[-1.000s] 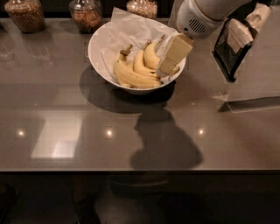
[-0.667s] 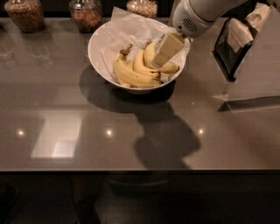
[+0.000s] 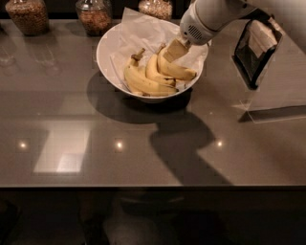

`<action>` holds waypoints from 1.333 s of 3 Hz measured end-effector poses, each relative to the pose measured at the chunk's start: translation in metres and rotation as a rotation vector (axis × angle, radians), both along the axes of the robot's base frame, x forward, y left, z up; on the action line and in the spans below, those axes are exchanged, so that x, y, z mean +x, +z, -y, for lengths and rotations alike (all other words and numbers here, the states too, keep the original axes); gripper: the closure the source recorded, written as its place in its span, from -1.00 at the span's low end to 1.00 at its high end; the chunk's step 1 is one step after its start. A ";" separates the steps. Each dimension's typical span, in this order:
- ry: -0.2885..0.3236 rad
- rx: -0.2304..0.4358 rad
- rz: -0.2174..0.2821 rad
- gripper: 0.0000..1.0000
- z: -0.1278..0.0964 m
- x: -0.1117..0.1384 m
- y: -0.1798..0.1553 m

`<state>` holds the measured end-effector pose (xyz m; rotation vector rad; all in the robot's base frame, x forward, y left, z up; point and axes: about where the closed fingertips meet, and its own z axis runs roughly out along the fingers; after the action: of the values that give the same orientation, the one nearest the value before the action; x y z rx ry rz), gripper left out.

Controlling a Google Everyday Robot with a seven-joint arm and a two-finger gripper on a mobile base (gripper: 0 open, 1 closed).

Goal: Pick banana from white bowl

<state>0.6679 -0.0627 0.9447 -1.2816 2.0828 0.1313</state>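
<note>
The white bowl (image 3: 106, 61) stands at the back middle of the grey table and holds three yellow bananas. The plump curved banana (image 3: 179, 72) lies on the right side of the bowl, with its stem end up toward the back. A longer banana with a dark stub (image 3: 143, 84) lies at the front left, and a slimmer one (image 3: 154, 72) lies between them. My gripper (image 3: 174, 50) reaches down from the upper right into the bowl and sits at the plump banana's stem end, covering the stem. All the bananas rest in the bowl.
Crumpled white paper (image 3: 143, 26) lines the back of the bowl. Three glass jars (image 3: 94, 14) stand along the back edge. A dark bag (image 3: 256, 48) leans on a clear stand (image 3: 279, 98) at the right. The table's front edge runs across low in the view.
My gripper has moved from the bowl's right rim down and back toward the stem ends of the bananas. The bananas have not moved.
</note>
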 end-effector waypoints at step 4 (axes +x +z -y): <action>-0.055 0.059 -0.099 -0.08 0.005 0.026 -0.048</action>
<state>0.6943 -0.0678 0.8967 -1.2043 2.1794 0.2342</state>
